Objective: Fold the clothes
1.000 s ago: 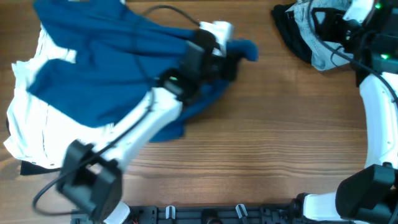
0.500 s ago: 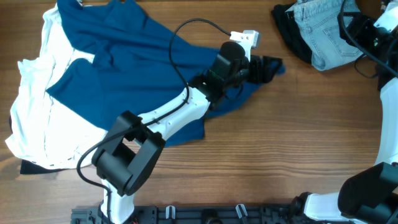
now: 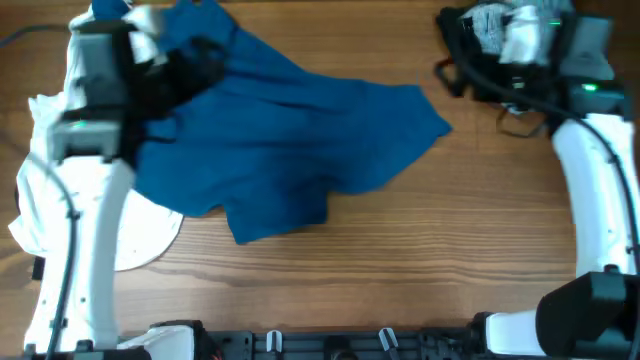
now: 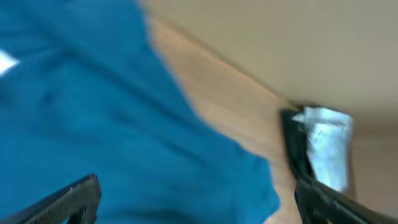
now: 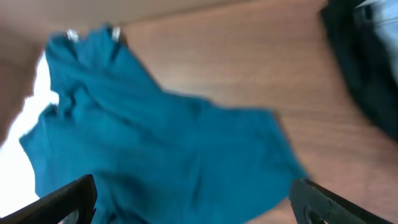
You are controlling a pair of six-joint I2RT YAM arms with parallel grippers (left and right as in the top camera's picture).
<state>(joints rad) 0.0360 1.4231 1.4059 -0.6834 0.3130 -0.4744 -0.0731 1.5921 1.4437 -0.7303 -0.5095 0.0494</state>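
Note:
The dark-blue T-shirt (image 3: 290,150) lies spread over the table's middle, one corner reaching right (image 3: 435,120). Its left part covers a white shirt (image 3: 40,200). My left gripper (image 3: 205,62) hovers over the shirt's upper left. In the left wrist view this gripper (image 4: 199,205) is open, with blue cloth (image 4: 112,124) below and nothing between the fingers (image 4: 74,198). My right gripper (image 3: 450,50) hangs at the back right, off the blue shirt's right corner. In the right wrist view it (image 5: 199,202) is open and empty above the blue shirt (image 5: 161,155).
A pile of dark cloth and light denim (image 3: 490,30) sits at the back right under the right arm, also seen as a heap (image 4: 317,143) in the left wrist view. Bare wood (image 3: 450,230) runs along the front and right.
My left gripper let go of the blue shirt's right corner, opened and swung back to the far left. The shirt now lies spread out. My right gripper opened wide and moved off the pile.

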